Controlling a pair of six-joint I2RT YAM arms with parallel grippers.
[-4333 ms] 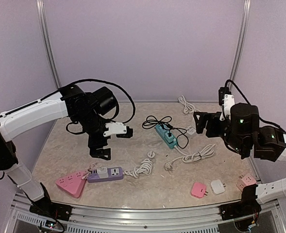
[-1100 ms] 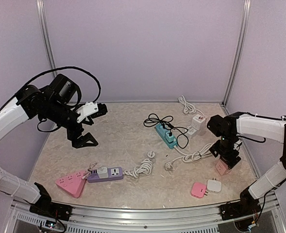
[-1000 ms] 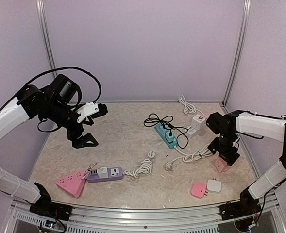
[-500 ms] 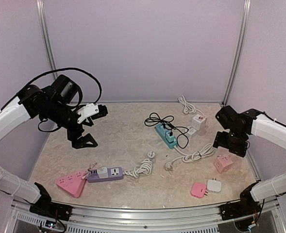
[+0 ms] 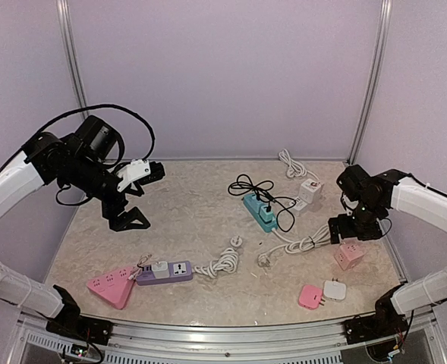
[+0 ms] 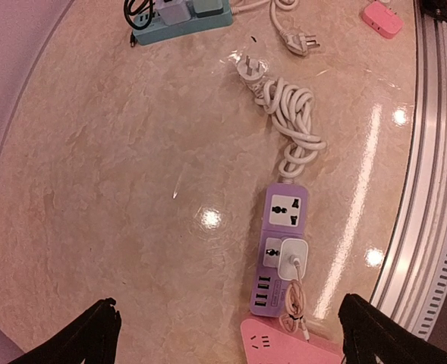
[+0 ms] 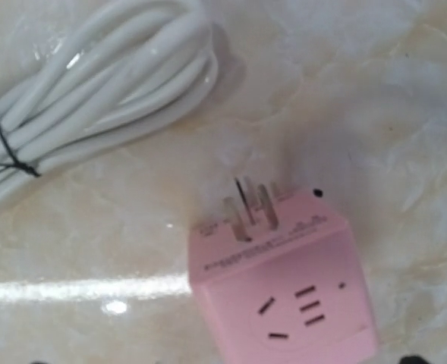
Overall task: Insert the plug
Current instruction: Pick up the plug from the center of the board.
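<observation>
We hold our left gripper (image 5: pixel 141 196) spread wide over the table (image 5: pixel 200 235); our right gripper (image 5: pixel 352 229) hangs spread over the pink cube (image 5: pixel 348 255).

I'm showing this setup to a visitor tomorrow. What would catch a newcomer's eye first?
The pink cube adapter on the right, metal prongs showing, with the right gripper open above it and a bundled white cable beside it. Then the purple power strip at front left, a white charger plugged into it, next to a pink triangular strip.
</observation>
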